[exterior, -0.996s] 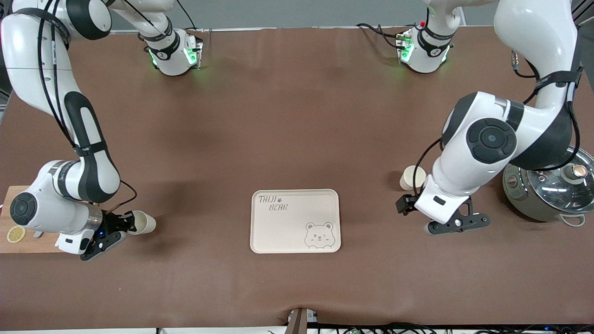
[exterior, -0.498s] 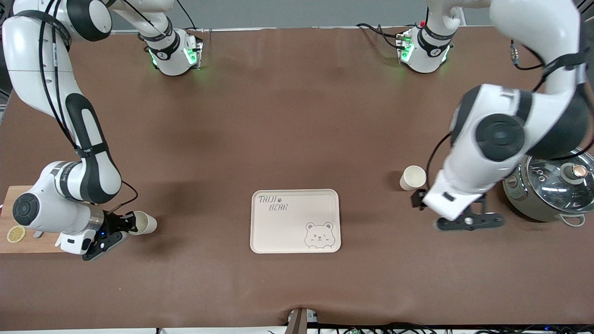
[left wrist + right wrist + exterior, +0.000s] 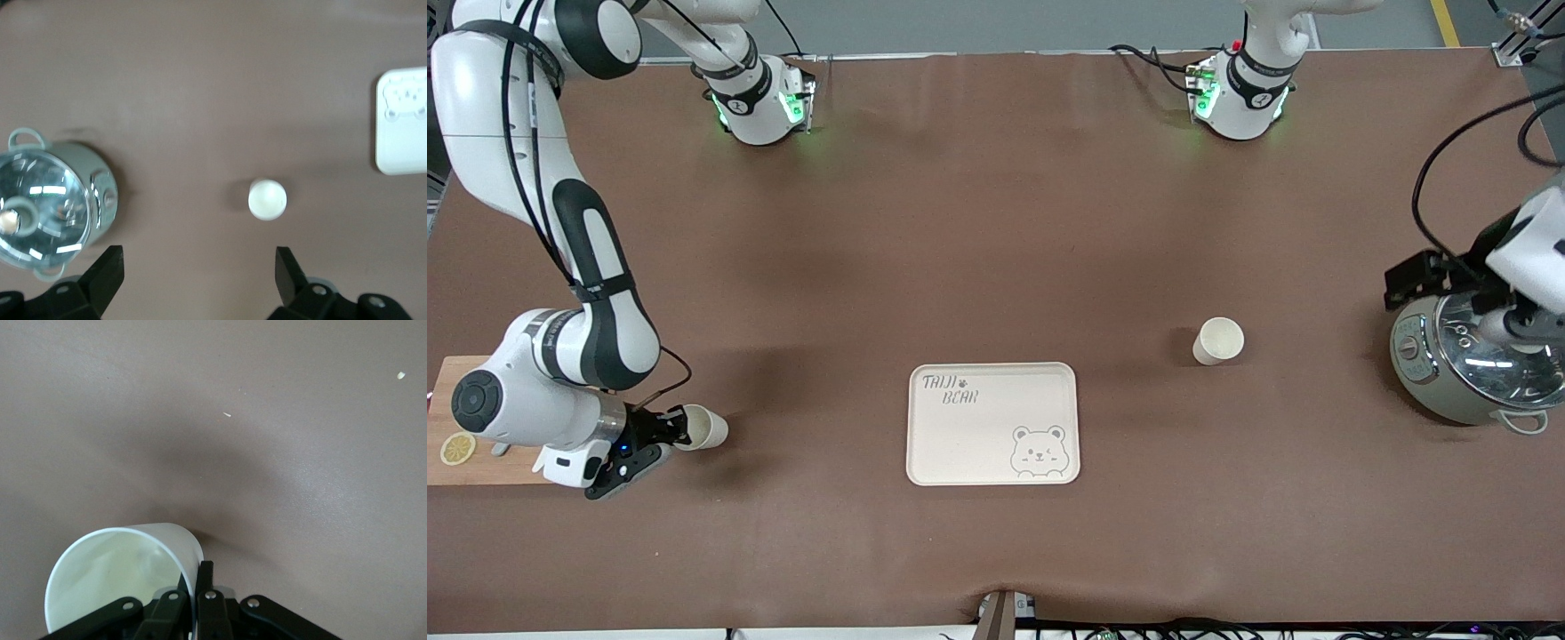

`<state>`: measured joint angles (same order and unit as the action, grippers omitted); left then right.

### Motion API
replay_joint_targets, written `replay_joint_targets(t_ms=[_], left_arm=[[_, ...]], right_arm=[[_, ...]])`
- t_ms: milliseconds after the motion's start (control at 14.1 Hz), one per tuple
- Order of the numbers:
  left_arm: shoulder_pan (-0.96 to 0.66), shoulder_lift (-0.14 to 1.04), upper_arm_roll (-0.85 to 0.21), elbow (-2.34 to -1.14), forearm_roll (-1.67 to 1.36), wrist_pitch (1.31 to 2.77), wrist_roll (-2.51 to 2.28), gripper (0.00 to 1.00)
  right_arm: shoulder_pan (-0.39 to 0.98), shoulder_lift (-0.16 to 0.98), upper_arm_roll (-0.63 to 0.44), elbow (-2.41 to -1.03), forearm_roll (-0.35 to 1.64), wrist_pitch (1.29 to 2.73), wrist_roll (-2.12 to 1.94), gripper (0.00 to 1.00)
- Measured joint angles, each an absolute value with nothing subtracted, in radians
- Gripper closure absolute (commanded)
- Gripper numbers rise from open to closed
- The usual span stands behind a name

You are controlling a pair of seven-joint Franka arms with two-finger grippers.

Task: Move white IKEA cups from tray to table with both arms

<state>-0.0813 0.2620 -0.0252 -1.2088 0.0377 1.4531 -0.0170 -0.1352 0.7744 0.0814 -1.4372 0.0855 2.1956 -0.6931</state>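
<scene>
One white cup (image 3: 704,428) is tipped on its side, low over the table beside the wooden board. My right gripper (image 3: 676,433) is shut on its rim. In the right wrist view the cup's (image 3: 120,573) wall is pinched between the fingers of the right gripper (image 3: 195,577). The other white cup (image 3: 1218,340) stands upright on the table between the tray and the pot, with nothing touching it. The left wrist view looks down on this cup (image 3: 267,199) from high up, and my left gripper (image 3: 199,273) is open and empty. The left arm is raised over the pot at its end of the table.
A cream bear tray (image 3: 978,444) lies mid-table, nearer the front camera than the standing cup. A steel pot with a glass lid (image 3: 1476,373) stands at the left arm's end. A wooden board (image 3: 480,471) with a lemon slice (image 3: 458,448) lies at the right arm's end.
The left arm has lifted away from the standing cup and swung out over the pot. The right arm and its cup have hardly moved.
</scene>
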Motion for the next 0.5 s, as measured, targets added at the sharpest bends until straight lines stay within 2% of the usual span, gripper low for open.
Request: replay_joint_targets(t_ms=[142, 213, 356, 427, 498], left_arm=[[-0.094, 0.247, -0.026, -1.213, 0.038, 1.401, -0.017, 0.00], [-0.095, 0.242, -0.026, -1.215, 0.035, 1.383, -0.017, 0.00], [-0.095, 0.227, -0.020, -1.218, 0.004, 1.358, -0.011, 0.00], [-0.097, 0.216, -0.005, -1.222, -0.012, 1.355, 0.008, 0.00], [-0.099, 0.206, 0.019, -1.225, -0.027, 1.355, 0.035, 0.00]], right_arm=[[-0.135, 0.774, 0.081, -1.437, 0.086, 2.196, -0.693, 1.00], [-0.135, 0.774, 0.081, -1.437, 0.086, 2.196, -0.693, 0.76], [-0.135, 0.774, 0.082, -1.437, 0.089, 2.196, -0.693, 0.44], [-0.135, 0.774, 0.082, -1.437, 0.095, 2.196, -0.694, 0.33], [-0.135, 0.774, 0.082, -1.437, 0.098, 2.197, -0.694, 0.15]])
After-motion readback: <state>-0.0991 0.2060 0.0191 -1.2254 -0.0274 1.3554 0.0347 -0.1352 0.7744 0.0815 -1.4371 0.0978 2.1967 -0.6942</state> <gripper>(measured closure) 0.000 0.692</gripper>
